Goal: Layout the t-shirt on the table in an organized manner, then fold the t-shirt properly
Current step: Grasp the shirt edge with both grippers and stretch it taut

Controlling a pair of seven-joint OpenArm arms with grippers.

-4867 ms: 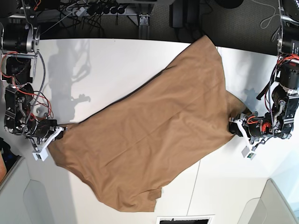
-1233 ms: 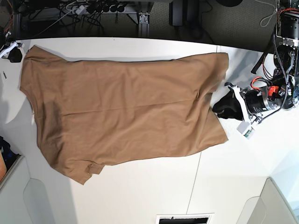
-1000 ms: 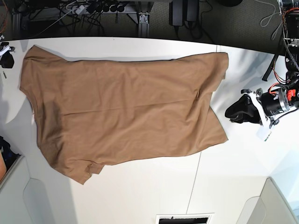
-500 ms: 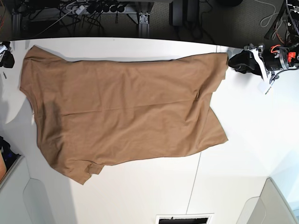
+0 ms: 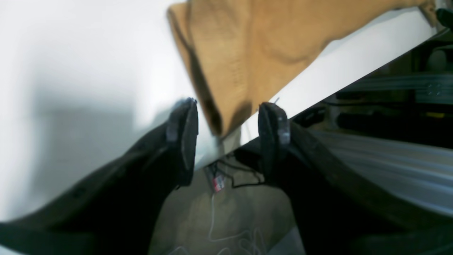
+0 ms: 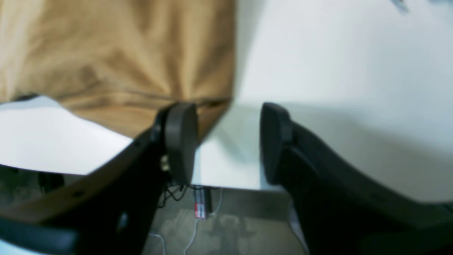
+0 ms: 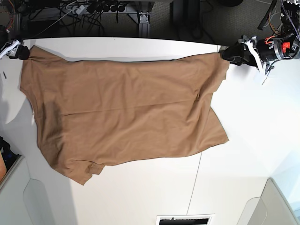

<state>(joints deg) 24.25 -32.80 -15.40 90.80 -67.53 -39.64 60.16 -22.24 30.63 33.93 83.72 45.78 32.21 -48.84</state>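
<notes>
The tan t-shirt (image 7: 122, 108) lies spread flat on the white table (image 7: 243, 178), with a rumpled bit at its lower left. My left gripper (image 7: 226, 54) is at the shirt's far right corner. In the left wrist view (image 5: 226, 132) its jaws are apart, with the shirt corner (image 5: 226, 106) between them at the table edge. My right gripper (image 7: 23, 50) is at the shirt's far left corner. In the right wrist view (image 6: 226, 141) it is open, with the shirt corner (image 6: 141, 71) reaching its left finger (image 6: 180, 141).
Cables and a metal frame (image 7: 117, 11) lie beyond the table's far edge. Grey bins stand at the near left (image 7: 28, 197) and near right (image 7: 276, 206) corners. A thin dark seam (image 7: 197, 187) runs across the table. A dark slot (image 7: 185, 219) sits at the near edge.
The left gripper moved from beside the shirt's right side to its far right corner. The right gripper came in to the far left corner. Over the last second the shirt lay still.
</notes>
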